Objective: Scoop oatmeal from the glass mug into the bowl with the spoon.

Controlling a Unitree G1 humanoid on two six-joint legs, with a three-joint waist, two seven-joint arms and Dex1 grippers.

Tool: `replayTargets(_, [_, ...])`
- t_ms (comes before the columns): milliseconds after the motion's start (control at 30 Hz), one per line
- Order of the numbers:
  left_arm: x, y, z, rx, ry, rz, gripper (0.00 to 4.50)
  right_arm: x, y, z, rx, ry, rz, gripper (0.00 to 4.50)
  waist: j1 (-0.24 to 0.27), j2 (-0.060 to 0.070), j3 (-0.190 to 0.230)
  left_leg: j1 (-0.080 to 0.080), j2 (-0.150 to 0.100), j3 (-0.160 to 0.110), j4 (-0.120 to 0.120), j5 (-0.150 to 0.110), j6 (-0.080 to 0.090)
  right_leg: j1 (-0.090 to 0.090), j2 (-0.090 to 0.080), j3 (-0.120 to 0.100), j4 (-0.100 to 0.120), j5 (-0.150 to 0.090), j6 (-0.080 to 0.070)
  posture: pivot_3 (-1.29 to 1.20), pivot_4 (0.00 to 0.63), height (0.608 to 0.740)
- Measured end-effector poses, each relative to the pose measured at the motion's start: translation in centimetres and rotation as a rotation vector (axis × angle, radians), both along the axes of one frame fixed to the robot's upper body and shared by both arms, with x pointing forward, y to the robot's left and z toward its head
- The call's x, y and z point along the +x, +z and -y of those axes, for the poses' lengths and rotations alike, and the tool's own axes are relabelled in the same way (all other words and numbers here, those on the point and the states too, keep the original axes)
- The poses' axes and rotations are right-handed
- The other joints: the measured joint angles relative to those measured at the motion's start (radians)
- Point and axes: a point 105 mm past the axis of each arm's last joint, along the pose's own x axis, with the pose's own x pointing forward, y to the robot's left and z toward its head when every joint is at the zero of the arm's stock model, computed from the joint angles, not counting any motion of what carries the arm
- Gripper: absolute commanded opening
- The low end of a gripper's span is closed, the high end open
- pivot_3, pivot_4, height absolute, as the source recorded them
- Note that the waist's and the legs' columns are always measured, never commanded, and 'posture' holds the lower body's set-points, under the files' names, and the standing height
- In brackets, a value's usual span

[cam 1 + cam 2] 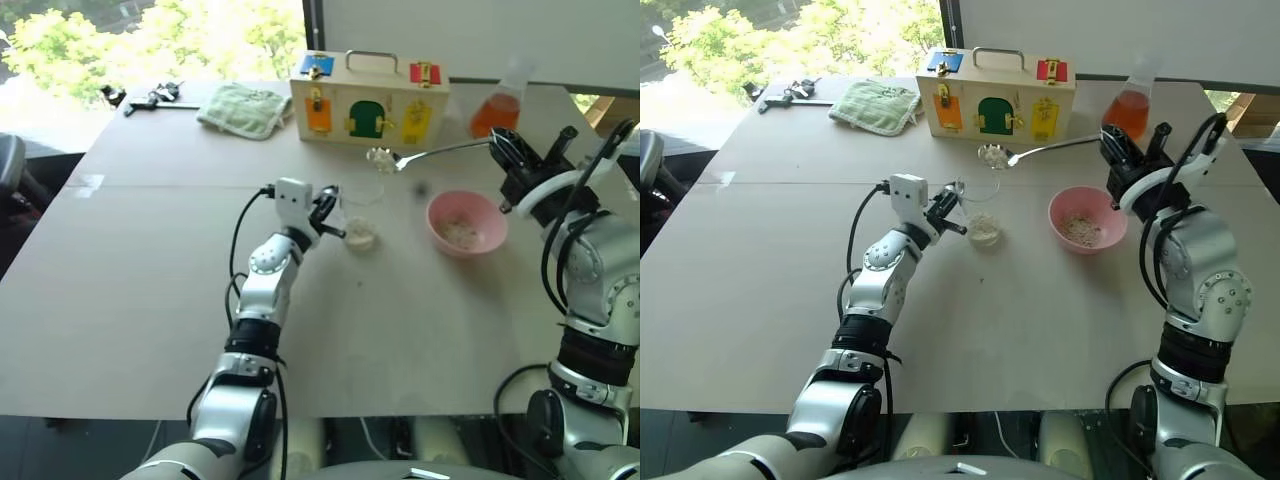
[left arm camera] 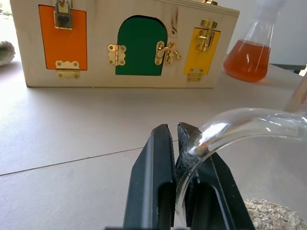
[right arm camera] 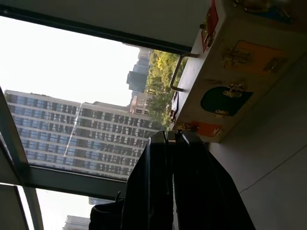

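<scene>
Left wrist view cuts the glass mug (image 2: 249, 158) off at the frame edge: a curved clear rim and a patch of pale oatmeal (image 2: 271, 213) at its bottom are all that can be read, with the left hand (image 2: 173, 139) pinched shut on that rim. From the head, the mug is nearly lost against the pale worktop (image 1: 150, 290), a faint colourless cylinder just beside the left hand.

One slim silver spoon (image 1: 430, 154) sticks out sideways from the right hand (image 1: 505, 150), whose two black fingers are clamped on the handle end. Its oval bowl, heaped with off-white flakes, hangs above the mug, well short of the bowl (image 1: 466, 222). That single smooth pink bowl sits to the right of the mug and already holds a small scatter of crumbs.

Behind stand one wooden latch box (image 1: 368, 98) with orange, green and yellow doors, one conical flask (image 1: 498, 105) of orange liquid, and one folded green cloth (image 1: 243, 108).
</scene>
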Motion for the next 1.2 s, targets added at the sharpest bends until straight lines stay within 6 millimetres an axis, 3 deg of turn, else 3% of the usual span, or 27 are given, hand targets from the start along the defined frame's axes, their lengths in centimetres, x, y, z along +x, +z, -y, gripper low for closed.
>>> replayTargets(267, [0.4, -0.1, 0.6, -0.002, -0.024, -0.008, 0.07, -1.9, -1.6, 6.1, -0.002, -0.202, -0.055, 0.0, 0.001, 0.0, 0.0, 0.0, 0.0, 0.001, 0.0, 0.0, 0.0, 0.0, 0.0, 0.0, 0.0, 0.0, 0.0, 0.0, 0.15, 0.74])
replayTargets(433, [0.5, -0.1, 0.9, -0.003, -0.037, -0.005, 0.07, -2.5, -3.2, 7.9, -0.005, -0.262, -0.114, 0.0, 0.0, 0.001, 0.0, 0.0, 0.0, 0.001, 0.0, 0.0, 0.0, 0.0, 0.0, 0.0, 0.0, 0.0, 0.0, 0.0, 0.15, 0.74])
replayTargets(567, [0.5, -0.2, 1.0, -0.003, -0.043, -0.002, 0.07, -2.1, -4.2, 9.2, -0.108, -0.298, -0.159, 0.0, 0.0, 0.001, 0.0, 0.0, -0.001, 0.002, 0.0, 0.0, 0.0, 0.001, 0.0, 0.0, 0.0, 0.0, 0.0, 0.0, 0.15, 0.74])
replayTargets(900, [0.4, -0.2, 0.9, -0.003, -0.041, -0.001, 0.07, -0.7, -5.6, 8.9, -0.404, -0.282, -0.155, 0.0, 0.0, 0.001, -0.001, 0.001, -0.001, 0.003, 0.0, 0.0, 0.0, 0.001, 0.0, 0.001, -0.001, 0.0, 0.001, 0.0, 0.15, 0.74])
replayTargets(1000, [0.4, -0.3, 0.9, -0.003, -0.039, -0.001, 0.07, -0.5, -4.9, 8.1, -0.658, -0.258, -0.087, 0.0, 0.0, 0.002, -0.001, 0.001, -0.001, 0.002, 0.0, 0.0, 0.0, 0.001, 0.0, 0.001, -0.001, 0.0, 0.001, 0.0, 0.15, 0.74])
replayTargets(1200, [0.4, -0.2, 0.8, -0.004, -0.037, 0.0, 0.07, -0.2, -2.0, 5.6, -0.944, -0.214, 0.105, 0.0, 0.001, 0.001, -0.001, 0.001, -0.001, 0.002, 0.0, 0.0, 0.0, 0.001, 0.0, 0.001, -0.001, 0.0, 0.001, 0.0, 0.15, 0.74])
